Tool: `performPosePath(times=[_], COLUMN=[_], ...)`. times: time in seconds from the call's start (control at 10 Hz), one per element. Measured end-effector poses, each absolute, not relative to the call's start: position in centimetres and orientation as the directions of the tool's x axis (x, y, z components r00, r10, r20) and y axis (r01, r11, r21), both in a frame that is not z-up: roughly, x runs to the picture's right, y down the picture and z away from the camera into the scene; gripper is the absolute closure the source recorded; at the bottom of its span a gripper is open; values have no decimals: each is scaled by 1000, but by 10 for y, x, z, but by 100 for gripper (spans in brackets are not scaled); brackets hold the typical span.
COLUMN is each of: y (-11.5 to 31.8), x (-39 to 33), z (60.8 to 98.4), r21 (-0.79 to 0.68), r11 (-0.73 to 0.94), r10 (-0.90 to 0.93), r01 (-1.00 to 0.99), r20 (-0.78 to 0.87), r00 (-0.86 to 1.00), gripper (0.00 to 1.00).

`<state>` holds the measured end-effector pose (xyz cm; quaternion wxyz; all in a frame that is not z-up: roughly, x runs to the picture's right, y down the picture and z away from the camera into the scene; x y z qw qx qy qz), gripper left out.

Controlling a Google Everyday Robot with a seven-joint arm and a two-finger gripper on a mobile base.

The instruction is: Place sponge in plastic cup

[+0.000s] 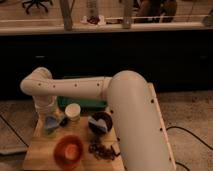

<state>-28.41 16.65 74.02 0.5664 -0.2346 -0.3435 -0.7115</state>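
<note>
While bent, gripper (50, 118), sponge (52, 122) over plastic cup (49, 132)

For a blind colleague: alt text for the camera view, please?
The robot's gripper, shut on the blue sponge, hangs just over the green plastic cup at the left edge of the wooden table. A cream cup, dark bowl and orange bowl sit nearby.
</note>
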Motion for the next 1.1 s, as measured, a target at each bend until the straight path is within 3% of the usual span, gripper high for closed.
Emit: performPosePath(times=[0.7,0.9,1.1], y=[190,194,196], x=[-302,-305,-308], z=[737,737,738], r21=[298,310,317], r11=[-171,-174,-176], r10=[-578,-564,-550], r01=[939,935,932], r20=[741,746,753], r00=[-341,-353,-360], gripper=[99,87,66])
